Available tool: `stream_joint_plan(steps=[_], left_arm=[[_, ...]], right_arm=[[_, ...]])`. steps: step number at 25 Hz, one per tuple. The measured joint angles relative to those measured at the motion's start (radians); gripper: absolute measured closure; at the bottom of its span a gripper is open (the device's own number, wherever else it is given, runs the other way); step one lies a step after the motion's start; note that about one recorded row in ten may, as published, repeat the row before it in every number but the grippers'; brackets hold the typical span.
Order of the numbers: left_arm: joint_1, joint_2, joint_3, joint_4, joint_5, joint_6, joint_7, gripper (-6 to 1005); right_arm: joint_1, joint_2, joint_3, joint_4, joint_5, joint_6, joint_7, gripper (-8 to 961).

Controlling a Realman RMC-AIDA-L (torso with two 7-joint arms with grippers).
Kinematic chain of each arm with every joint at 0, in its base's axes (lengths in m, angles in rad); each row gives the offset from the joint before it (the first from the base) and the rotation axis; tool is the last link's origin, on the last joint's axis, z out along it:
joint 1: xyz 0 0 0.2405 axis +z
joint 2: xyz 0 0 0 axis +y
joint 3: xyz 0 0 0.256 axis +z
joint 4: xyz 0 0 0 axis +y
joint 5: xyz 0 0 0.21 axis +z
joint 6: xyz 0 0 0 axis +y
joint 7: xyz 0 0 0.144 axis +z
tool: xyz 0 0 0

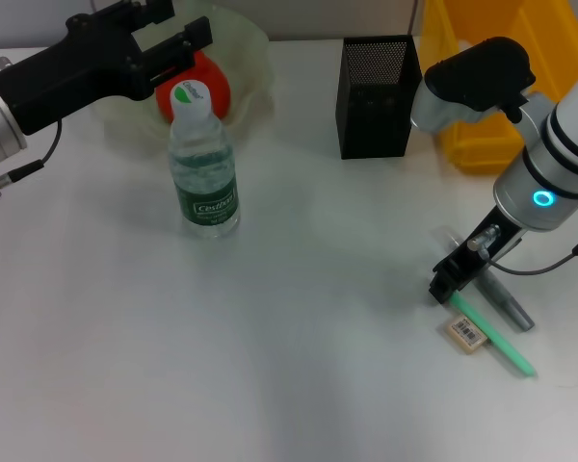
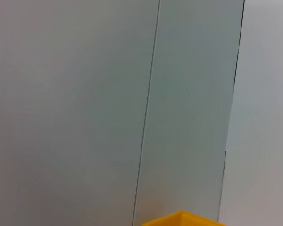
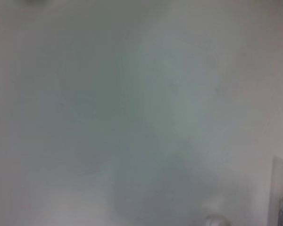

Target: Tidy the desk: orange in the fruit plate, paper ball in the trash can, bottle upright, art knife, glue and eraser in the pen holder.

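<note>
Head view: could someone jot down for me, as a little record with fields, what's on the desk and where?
orange: in the fruit plate
bottle: upright, in front of the plate
pen holder: beside the trash can
eraser: flat on the desk, near a green pen-like item and a grey one
left pincer: raised over the fruit plate
right pincer: low, next to the eraser

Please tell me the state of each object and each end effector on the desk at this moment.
orange: in the fruit plate
bottle: upright, capped
pen holder: upright
trash can: upright beside the pen holder
eraser: flat on desk
green pen: lying beside eraser
left end effector: open, over the plate
right end effector: low beside the pens
</note>
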Motion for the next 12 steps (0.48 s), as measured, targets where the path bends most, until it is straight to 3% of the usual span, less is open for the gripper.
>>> stream_joint_plan(steps=[6,9,11,12], left_arm=[[0.002,0.0,0.0,0.0,-0.001,0.002,0.0,395],[0.002,0.0,0.0,0.0,-0.001,0.002,0.0,396],[0.002,0.0,0.0,0.0,-0.002,0.002,0.0,396],[0.002,0.0,0.0,0.0,-0.002,0.002,0.0,396]], right_arm=[[0.005,0.0,0.002,0.007,0.0,0.0,-0.006,679],[0.0,-0.005,0.014,0.0,0.0,-0.006,-0.008,748],[-0.012,-0.008,0.036,-0.023,0.0,-0.023,-0.015,794],[-0.03,-0.009,0.103,-0.072,0.0,-0.063,-0.041,794]])
